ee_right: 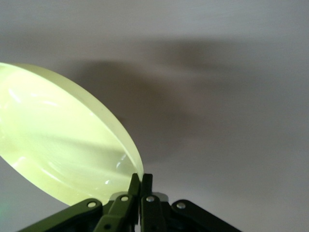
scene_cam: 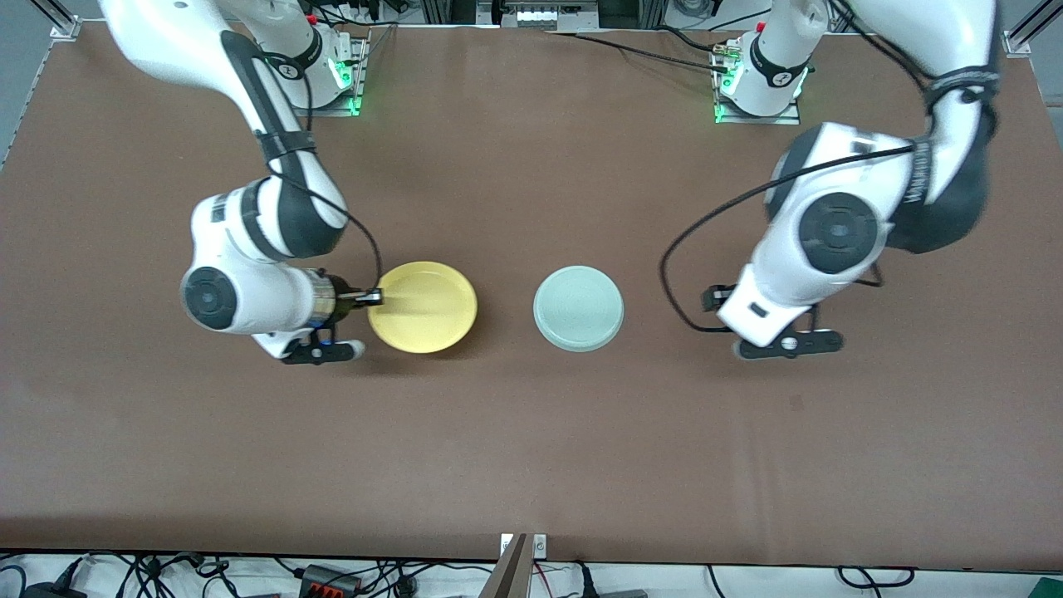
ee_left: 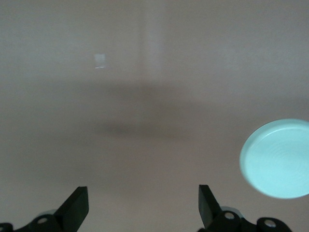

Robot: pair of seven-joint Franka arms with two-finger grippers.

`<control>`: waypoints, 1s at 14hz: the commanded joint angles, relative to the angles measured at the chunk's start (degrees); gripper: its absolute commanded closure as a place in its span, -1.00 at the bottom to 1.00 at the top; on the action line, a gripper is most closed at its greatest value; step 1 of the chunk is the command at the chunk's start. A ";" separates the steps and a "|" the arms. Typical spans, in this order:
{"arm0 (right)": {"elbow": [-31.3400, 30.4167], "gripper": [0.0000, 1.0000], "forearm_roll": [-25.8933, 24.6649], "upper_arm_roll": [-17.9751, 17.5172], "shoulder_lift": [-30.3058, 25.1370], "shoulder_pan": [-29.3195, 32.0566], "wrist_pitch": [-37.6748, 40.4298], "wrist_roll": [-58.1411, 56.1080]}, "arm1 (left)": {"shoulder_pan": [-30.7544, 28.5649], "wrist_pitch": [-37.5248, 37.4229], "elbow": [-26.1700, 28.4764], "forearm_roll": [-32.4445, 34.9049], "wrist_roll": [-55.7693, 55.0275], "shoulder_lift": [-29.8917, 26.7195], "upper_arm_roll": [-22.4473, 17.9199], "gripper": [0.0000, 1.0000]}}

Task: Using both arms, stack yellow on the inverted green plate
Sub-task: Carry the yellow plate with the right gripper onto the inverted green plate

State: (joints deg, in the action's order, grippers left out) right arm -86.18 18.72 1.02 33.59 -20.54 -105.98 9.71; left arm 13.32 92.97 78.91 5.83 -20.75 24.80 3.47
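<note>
The yellow plate (scene_cam: 423, 307) is held right side up above the brown table, toward the right arm's end. My right gripper (scene_cam: 374, 296) is shut on its rim at the edge toward the right arm. In the right wrist view the fingers (ee_right: 141, 181) pinch the rim of the yellow plate (ee_right: 58, 140), which casts a dark shadow on the table. The pale green plate (scene_cam: 578, 307) lies upside down beside the yellow one, toward the left arm's end. My left gripper (scene_cam: 785, 342) is open and empty over bare table beside it. The left wrist view shows the gripper (ee_left: 143, 205) and the green plate (ee_left: 277, 159).
The brown table (scene_cam: 531, 448) spreads wide around both plates. The two arm bases (scene_cam: 332, 75) stand at the table's edge farthest from the front camera. Cables hang off the table's edge nearest that camera.
</note>
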 commanded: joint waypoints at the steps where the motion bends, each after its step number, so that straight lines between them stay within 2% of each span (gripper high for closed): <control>1: 5.31 1.00 2.38 0.39 4.54 -4.49 0.42 6.43 | -3.99 -3.22 1.33 -1.96 8.16 -3.61 1.01 -1.00; 3: 6.28 1.00 3.60 0.30 6.65 -7.14 -2.81 9.71 | -5.58 -4.46 1.33 -4.58 12.38 -5.63 1.01 -1.00; 4: 6.72 1.00 6.39 0.30 7.45 -8.72 -3.35 10.24 | -6.89 -4.55 1.24 -6.60 14.84 -6.16 0.93 -1.00; 7: 9.26 1.00 13.69 0.30 9.99 -11.10 -3.88 10.77 | -9.98 -4.55 0.72 -6.71 18.03 -8.36 0.84 -1.00; 11: 12.26 1.00 15.65 0.30 13.42 -14.53 -6.25 13.66 | -12.08 -8.15 0.36 -7.58 21.71 -11.34 0.14 -1.00; 14: 15.59 1.00 15.65 0.30 17.37 -15.94 -8.27 17.17 | -12.88 -7.98 4.65 -8.90 23.12 -17.05 0.05 -1.00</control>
State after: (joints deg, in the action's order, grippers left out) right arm -75.13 33.24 0.88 47.21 -35.56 -113.71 23.80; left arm 1.48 85.03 79.28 -0.81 0.04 12.61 3.47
